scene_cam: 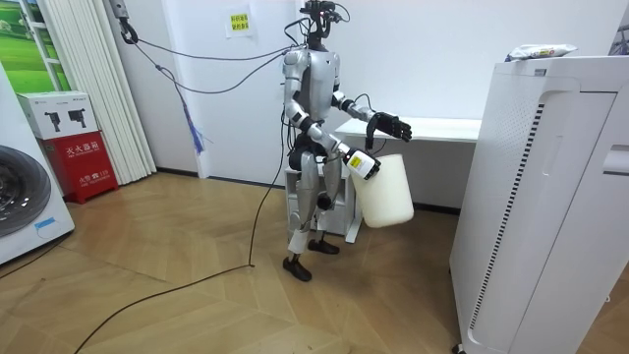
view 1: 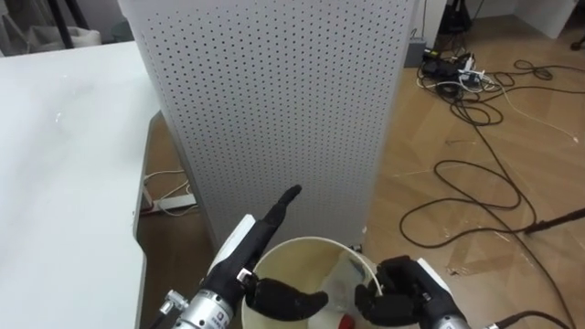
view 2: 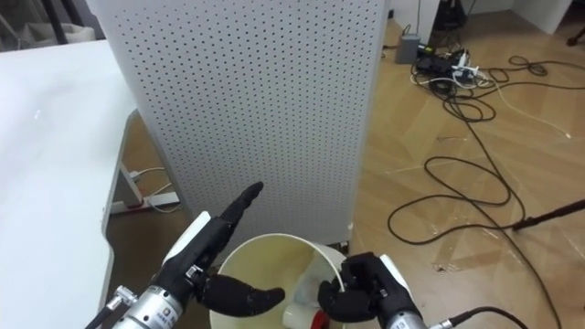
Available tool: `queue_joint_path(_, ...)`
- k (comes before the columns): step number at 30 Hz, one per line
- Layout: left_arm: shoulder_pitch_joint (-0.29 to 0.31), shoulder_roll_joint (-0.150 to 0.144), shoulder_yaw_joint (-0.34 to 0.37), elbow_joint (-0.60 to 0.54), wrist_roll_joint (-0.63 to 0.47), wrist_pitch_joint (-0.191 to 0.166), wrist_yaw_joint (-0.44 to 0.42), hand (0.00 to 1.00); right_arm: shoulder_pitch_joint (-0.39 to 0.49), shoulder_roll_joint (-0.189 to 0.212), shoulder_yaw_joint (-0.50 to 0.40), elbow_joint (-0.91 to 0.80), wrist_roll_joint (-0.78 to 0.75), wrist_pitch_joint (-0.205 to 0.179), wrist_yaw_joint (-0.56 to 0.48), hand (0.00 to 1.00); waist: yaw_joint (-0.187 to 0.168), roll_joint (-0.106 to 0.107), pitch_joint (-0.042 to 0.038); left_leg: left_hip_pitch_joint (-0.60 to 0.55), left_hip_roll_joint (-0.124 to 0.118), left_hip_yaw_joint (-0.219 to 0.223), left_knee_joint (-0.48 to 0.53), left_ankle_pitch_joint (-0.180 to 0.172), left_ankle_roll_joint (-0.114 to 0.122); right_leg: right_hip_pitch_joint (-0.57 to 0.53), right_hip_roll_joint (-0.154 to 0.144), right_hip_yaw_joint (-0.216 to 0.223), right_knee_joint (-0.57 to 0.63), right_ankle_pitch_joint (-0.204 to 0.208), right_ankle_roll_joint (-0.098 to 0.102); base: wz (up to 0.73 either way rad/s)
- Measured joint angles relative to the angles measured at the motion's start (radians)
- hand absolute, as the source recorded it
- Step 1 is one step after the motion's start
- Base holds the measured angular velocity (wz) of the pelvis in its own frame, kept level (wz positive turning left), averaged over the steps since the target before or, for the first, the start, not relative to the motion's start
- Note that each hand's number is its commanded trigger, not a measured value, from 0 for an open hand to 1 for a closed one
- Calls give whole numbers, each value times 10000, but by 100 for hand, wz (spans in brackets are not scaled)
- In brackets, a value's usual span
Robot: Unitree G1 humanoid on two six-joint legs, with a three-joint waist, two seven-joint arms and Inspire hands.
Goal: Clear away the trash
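I see wood floor (view 1: 439, 192): black cables (view 1: 475, 174) looped across it, white power strip (view 1: 174, 203) beside white table (view 1: 55, 164), tall perforated unit (view 1: 274, 110) standing on boards.

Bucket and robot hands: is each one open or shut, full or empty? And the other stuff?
Bucket: open-topped, held up off the floor, something red and white inside.
Right hand: shut on the bucket's rim.
Left hand: open, fingers straight, above the bucket's rim.
Perforated white cabinet: upright on the floor.
Cables: lying loose on the floor.
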Motion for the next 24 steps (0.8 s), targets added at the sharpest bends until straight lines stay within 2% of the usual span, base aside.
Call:
queue_joint_path(10, 1, 13, 27, -391, 92, -55, 201, 0, 197, 22, 2, 22, 63, -1, -190, 100, 30, 49, 31, 79, -3, 60, -93, 0, -1, 32, 5, 57, -24, 1, 1, -1)
queue_joint_path(14, 2, 26, 146, -1028, 828, -355, 672, 0, 407, 20, -52, 19, 64, -3, -218, 100, -7, 52, 30, 87, -12, 70, -130, -7, -12, 14, 2, 53, -30, 1, 1, -1)
queue_joint_path(24, -1, 47, 288, -1322, 996, -437, 1589, 0, 565, 19, -81, 56, 51, -3, -410, 100, -498, 57, 26, 193, -47, 107, -70, -10, -15, 87, -91, 28, 104, -20, 33, 0)
